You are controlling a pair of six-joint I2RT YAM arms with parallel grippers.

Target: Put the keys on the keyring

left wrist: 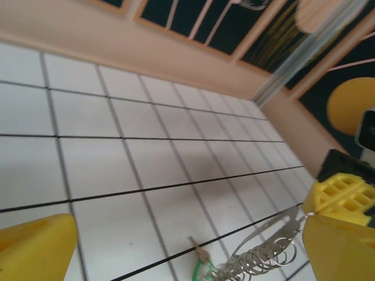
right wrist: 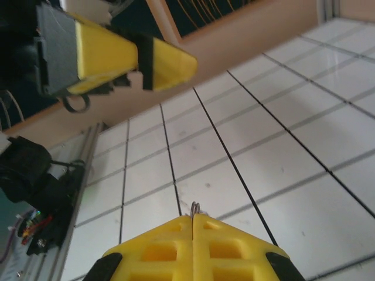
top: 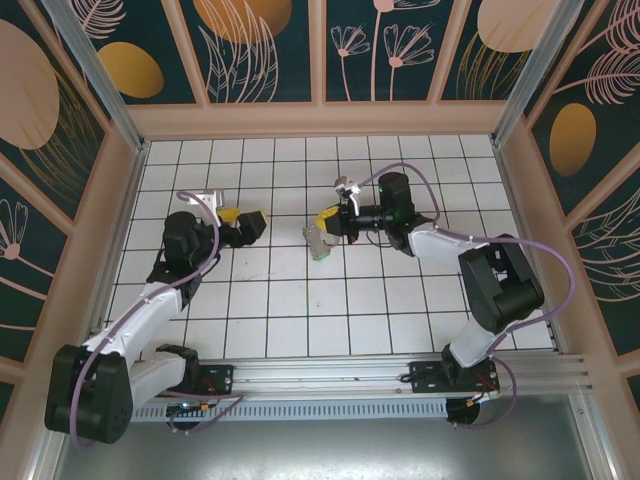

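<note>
The keyring [top: 318,241] hangs low over the white tiles near the middle, a silvery strip with several small rings [left wrist: 265,257]. My right gripper [top: 327,221] is shut on its top, and a bit of ring wire [right wrist: 195,208] pokes out between the closed yellow fingers [right wrist: 222,246]. In the left wrist view, the key with a bright green head [left wrist: 202,266] sits at the ring cluster's lower left end, its tip pointing up and to the left. I cannot tell whether it is threaded on. My left gripper [top: 250,221] is open a little left of the keyring, its pads [left wrist: 35,249] wide apart.
The white tiled floor [top: 300,300] is walled by a peach rim [top: 320,118] at the back and on both sides. Both arm bases are bolted to the rail [top: 330,378] at the near edge.
</note>
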